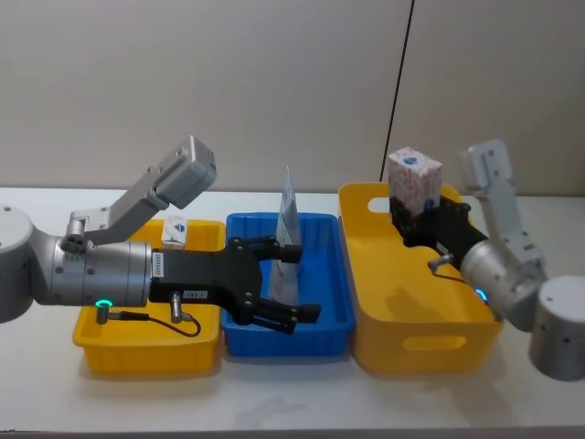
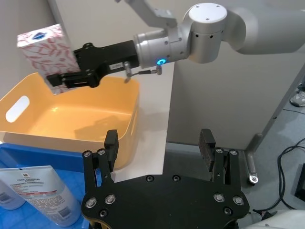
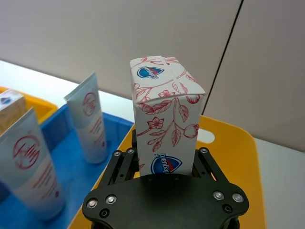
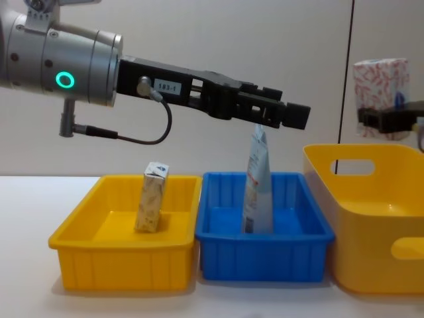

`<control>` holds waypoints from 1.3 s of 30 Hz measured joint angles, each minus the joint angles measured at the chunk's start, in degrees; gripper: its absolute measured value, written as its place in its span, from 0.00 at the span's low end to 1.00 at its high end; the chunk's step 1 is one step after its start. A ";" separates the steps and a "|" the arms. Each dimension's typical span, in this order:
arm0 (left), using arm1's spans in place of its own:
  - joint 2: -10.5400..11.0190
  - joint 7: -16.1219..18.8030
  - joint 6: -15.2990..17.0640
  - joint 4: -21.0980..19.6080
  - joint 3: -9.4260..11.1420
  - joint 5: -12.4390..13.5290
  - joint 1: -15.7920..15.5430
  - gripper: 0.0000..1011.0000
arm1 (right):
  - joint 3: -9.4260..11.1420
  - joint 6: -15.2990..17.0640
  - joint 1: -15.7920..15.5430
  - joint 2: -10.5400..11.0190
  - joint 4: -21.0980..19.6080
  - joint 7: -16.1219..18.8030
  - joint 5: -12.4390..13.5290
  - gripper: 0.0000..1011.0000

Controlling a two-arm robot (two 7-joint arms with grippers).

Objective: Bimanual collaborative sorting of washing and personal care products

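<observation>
Cream carton and tubes already binned. Floral box is held clamped by right gripper over large yellow bin. Left gripper fingers are spread, empty.

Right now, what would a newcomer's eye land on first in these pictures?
The white box with red floral print, held by the right gripper high above the large yellow bin at the right. Next, the left gripper, fingers open, hovering over the blue bin where pale-blue squeeze tubes stand.

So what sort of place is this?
Likely a robot test lab: bare white table, floor cables. Left gripper open over the blue bin; right gripper holds a floral box above the large yellow bin.
</observation>
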 joint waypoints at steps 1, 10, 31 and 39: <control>0.00 0.00 0.00 0.00 0.00 0.00 0.00 0.99 | -0.15 0.03 0.43 -0.57 0.60 -0.54 -0.31 0.37; 0.00 0.00 0.00 0.00 0.00 0.00 0.00 0.99 | -1.09 -0.53 3.75 -4.50 5.74 -3.56 -2.81 0.37; 0.00 0.00 0.00 0.00 0.00 0.00 0.00 0.99 | -0.61 -4.37 9.66 -8.80 16.90 -1.03 -3.20 0.37; 0.00 0.00 0.00 0.00 0.00 0.00 0.00 0.99 | -0.32 -5.06 11.63 -10.07 21.52 -1.81 -4.20 0.37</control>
